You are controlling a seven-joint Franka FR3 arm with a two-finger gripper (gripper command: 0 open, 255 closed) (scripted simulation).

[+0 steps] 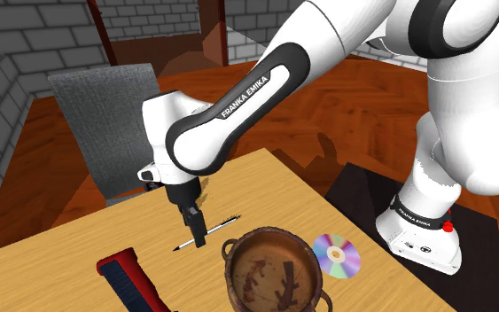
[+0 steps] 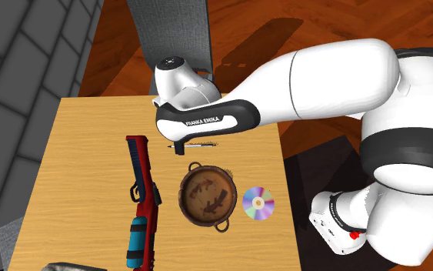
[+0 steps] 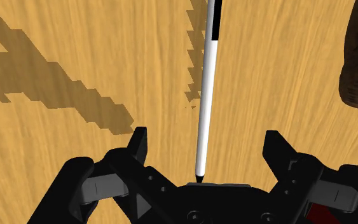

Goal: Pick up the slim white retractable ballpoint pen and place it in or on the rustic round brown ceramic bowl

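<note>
My black two-finger gripper (image 3: 206,137) hangs wide open and empty, straddling the one slim white pen (image 3: 208,95). In the shoulder view that pen lies at ten o'clock from the one round brown bowl (image 1: 269,233).

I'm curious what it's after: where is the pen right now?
In the shoulder view the pen lies on the table just left of the brown bowl, straddled by the open gripper.

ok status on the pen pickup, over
Gripper open, fingers either side of pen, not touching. Pen flat on table, beside bowl. Nothing between pen and bowl.
</note>
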